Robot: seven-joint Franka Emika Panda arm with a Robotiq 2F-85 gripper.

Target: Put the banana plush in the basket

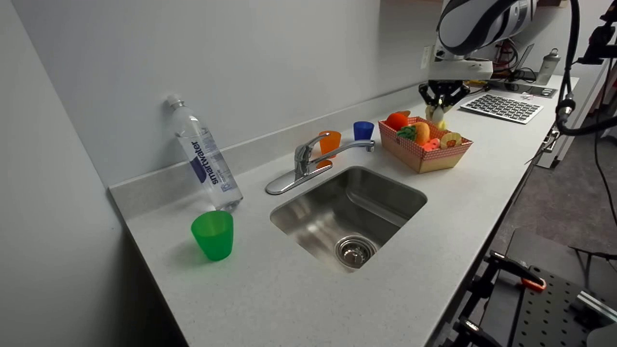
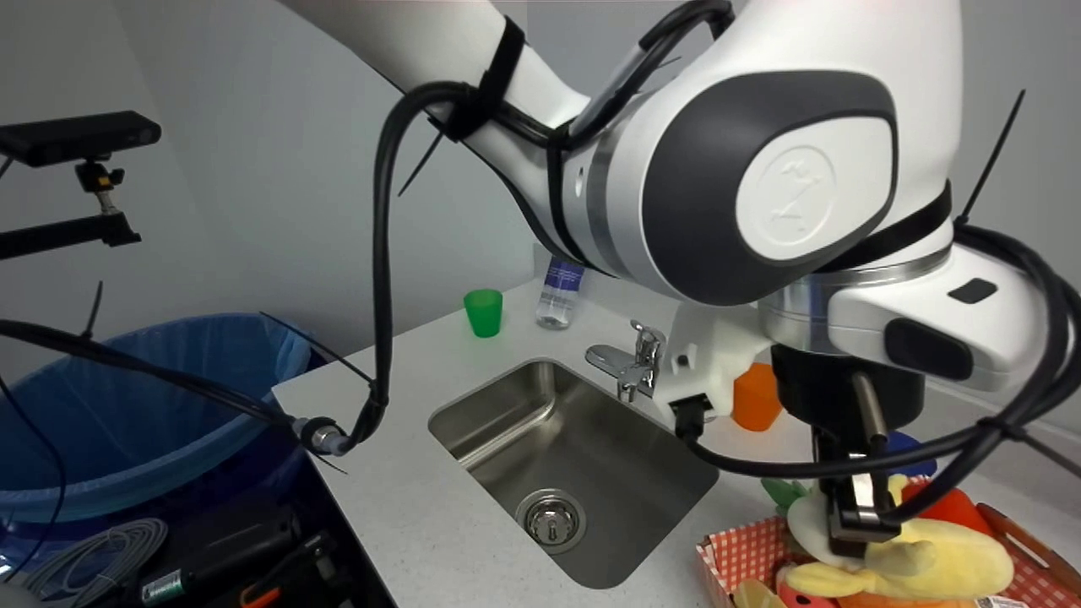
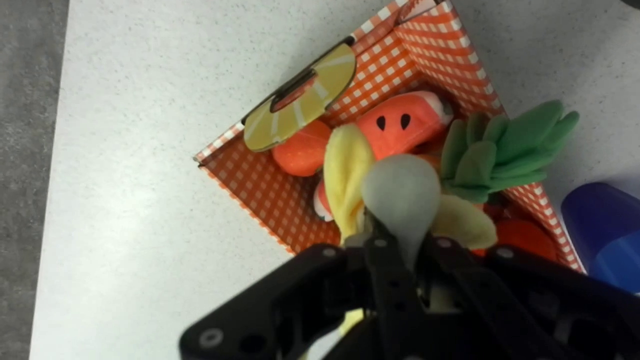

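The basket (image 1: 402, 150) is tan outside with a red-checked lining, seen in both exterior views (image 2: 718, 564) and the wrist view (image 3: 250, 192). It holds several toy fruits. My gripper (image 1: 439, 100) is shut on the banana plush (image 1: 437, 115), pinching its middle; a whitish part bulges out between the fingers in the wrist view. The plush's yellow body (image 2: 946, 561) hangs from the gripper (image 2: 861, 528) over the basket in an exterior view. In the wrist view the plush (image 3: 346, 170) overlaps the basket opening; its lower part is hidden by the fingers. Its exact height is unclear.
A blue cup (image 1: 363, 130) and an orange cup (image 1: 329, 142) stand beside the basket, near the faucet (image 1: 303, 161). The steel sink (image 1: 308, 217), a green cup (image 1: 213, 236) and a leaning bottle (image 1: 205, 156) are farther along. A pineapple plush's green leaves (image 3: 505, 150) stick over the basket's rim.
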